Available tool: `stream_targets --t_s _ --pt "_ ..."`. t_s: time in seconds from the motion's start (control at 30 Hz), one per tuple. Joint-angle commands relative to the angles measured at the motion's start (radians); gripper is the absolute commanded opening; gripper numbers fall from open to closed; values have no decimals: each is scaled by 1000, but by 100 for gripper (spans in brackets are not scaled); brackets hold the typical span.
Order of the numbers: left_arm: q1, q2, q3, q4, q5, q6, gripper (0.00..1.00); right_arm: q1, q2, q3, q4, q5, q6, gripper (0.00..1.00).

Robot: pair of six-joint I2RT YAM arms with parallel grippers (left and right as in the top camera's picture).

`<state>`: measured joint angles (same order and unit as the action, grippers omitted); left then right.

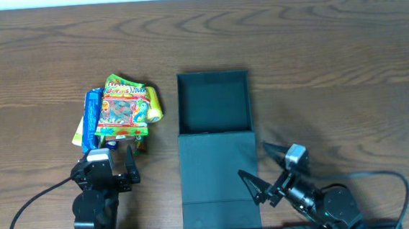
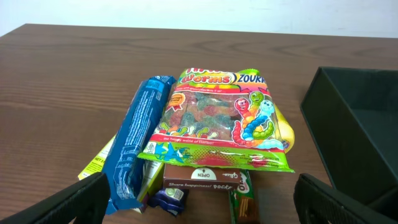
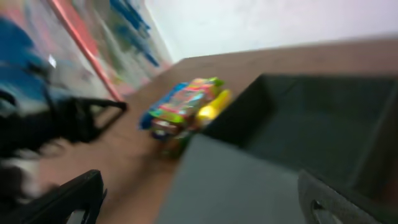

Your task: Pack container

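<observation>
Nothing is seen inside the container (image 1: pixel 214 103), which stands open at mid-table with its flap lid (image 1: pixel 218 182) laid flat toward the robot; the first pick is judged to be still to come. The left gripper (image 1: pixel 115 164) is held wide apart just short of the snack pile (image 1: pixel 118 112), and the right gripper (image 1: pixel 262 167), likewise spread, is poised at the lid's right edge. A descent onto the topmost bag (image 2: pixel 217 118) is called for next. "Worms" and "ZOUR" can be read on it; "Share happiness!" is probably what is printed on the brown packet (image 2: pixel 205 182) beneath.
</observation>
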<state>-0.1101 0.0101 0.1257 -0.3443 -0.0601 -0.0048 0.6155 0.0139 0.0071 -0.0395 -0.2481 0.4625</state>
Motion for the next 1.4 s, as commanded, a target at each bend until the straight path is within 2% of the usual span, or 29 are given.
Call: stream_targets --t_s 0.0,0.07,0.2,0.43,0.57,0.7,0.83,1.0,1.17,1.37 --pt "5 -5 -16 -22 -21 -18 96 -6 -2 -2 29 -19 333 99" --pt "5 -5 -16 -22 -21 -18 95 -6 -2 -2 69 34 397 99" --pt "5 -5 -16 -22 -21 -18 95 -14 4 1 105 62 404 99" --pt "5 -5 -16 -22 -21 -18 95 -98 224 111 98 64 278 99" --pt "5 -5 -16 -22 -21 -18 95 -189 524 299 97 47 95 99" --pt "5 -5 -16 -22 -21 -18 96 -284 941 610 79 -58 -181 99" --pt "5 -5 -16 -22 -21 -18 95 -309 1303 953 -21 -81 -421 99" --pt "5 -5 -16 -22 -21 -18 95 -309 1613 1278 -175 -60 -690 99" --pt "5 -5 -16 -22 -21 -18 96 -307 1812 1447 -245 -55 -846 99" --pt "5 -5 -16 -22 -21 -18 95 -293 1920 1462 -266 -31 -928 98"
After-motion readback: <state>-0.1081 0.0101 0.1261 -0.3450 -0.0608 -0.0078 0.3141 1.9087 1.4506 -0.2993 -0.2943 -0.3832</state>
